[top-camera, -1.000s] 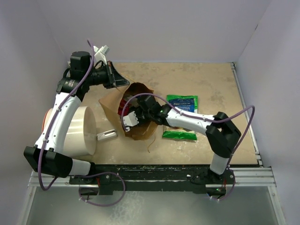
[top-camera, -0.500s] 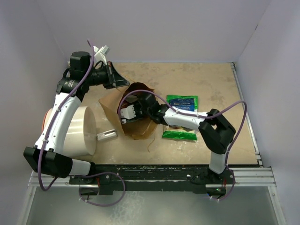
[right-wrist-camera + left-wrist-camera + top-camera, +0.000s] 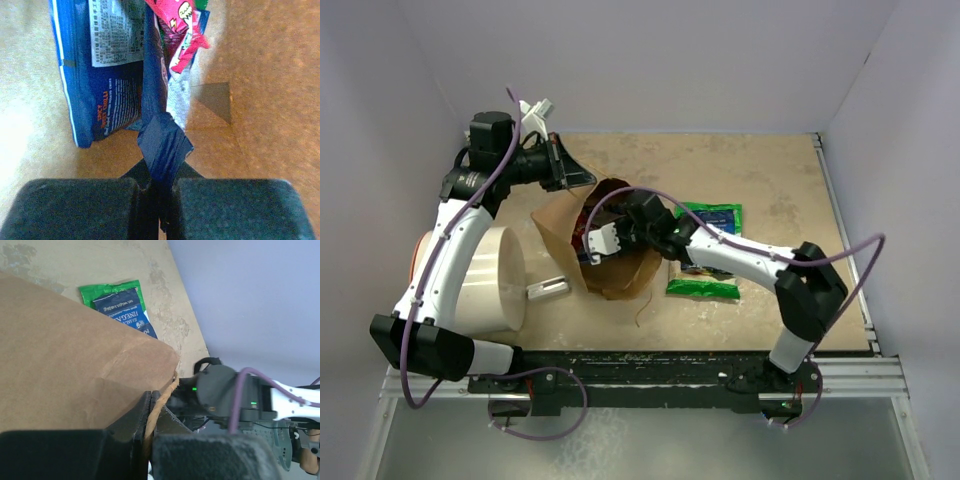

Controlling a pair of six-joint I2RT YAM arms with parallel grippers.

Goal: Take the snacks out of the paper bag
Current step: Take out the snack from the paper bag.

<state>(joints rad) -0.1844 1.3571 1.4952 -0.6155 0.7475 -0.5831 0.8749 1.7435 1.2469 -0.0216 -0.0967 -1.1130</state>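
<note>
A second ago the right pincer [image 3: 160,187] was half parted inside the bag. Now it is clenched, and the lower corner of a dark blue packet [image 3: 162,142] is nipped between its fingers. A grip is therefore judged to have been made, and the step in hand is taken to be lifting this packet out through the mouth.

The packet is seen edge-on, thin and glossy, with its corner creased where it is pinched. Just beside it, to the left in the wrist view, a wider blue packet [image 3: 100,75] is shown flat, with white print. To the right a red packet [image 3: 180,30] is pressed close, so a neighbour may be dragged along.

All three are lodged within the paper bag [image 3: 620,278], which is slumped on the desk [image 3: 770,180], brown and creased. A green packet [image 3: 705,285] is already laid out on the desk just beside the bag. At the far rim the bag is held up by the left pincer [image 3: 150,407], which is clenched on the paper and the twisted handle [image 3: 165,390].
</note>
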